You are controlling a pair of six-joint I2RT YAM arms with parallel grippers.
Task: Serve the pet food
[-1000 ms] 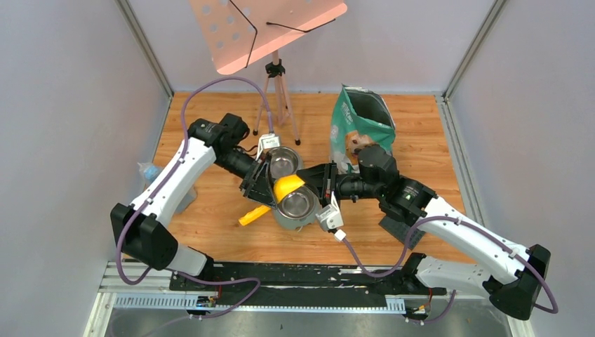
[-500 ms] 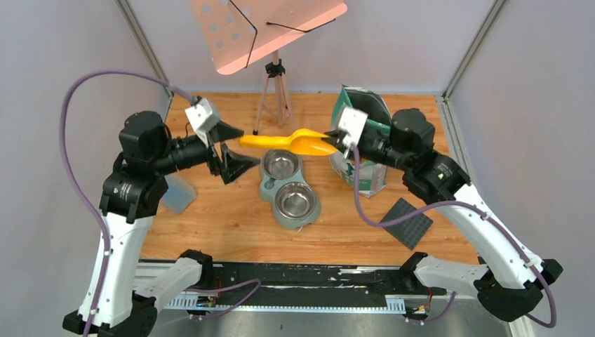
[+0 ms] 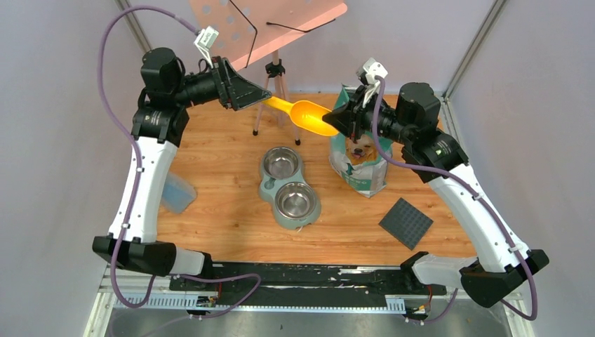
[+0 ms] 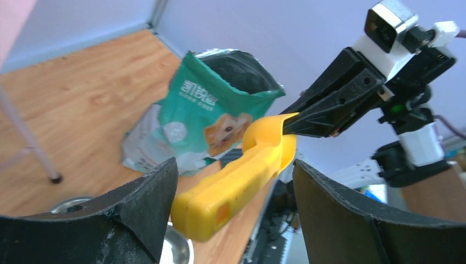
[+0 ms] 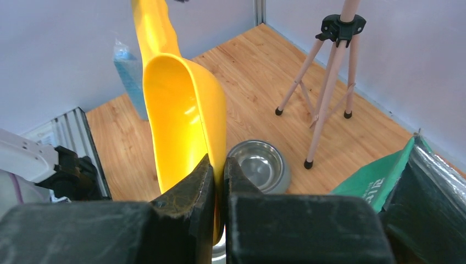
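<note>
A yellow scoop (image 3: 309, 116) hangs in the air beside the open top of the teal-green bag (image 3: 361, 160). My right gripper (image 3: 337, 122) is shut on the rim of the scoop's bowl (image 5: 181, 121), which is empty. My left gripper (image 3: 267, 93) is open, and the scoop's handle (image 4: 236, 184) lies between its wide jaws, closer to the left finger (image 4: 148, 203). The bag's mouth (image 4: 242, 69) looks dark inside; the pet food is hidden. Both steel bowls in the double feeder (image 3: 267, 188) on the table below are empty.
A pink music stand (image 3: 266, 28) on a tripod (image 3: 277, 105) stands at the back, close to the left gripper. A grey ribbed mat (image 3: 405, 222) lies at the front right. A pale blue object (image 3: 175, 191) sits at the left edge.
Both arms rose from well above the feeder. The right gripper lifted the scoop toward the bag's top. The left gripper let go, opened wide, and now stands around the handle.
</note>
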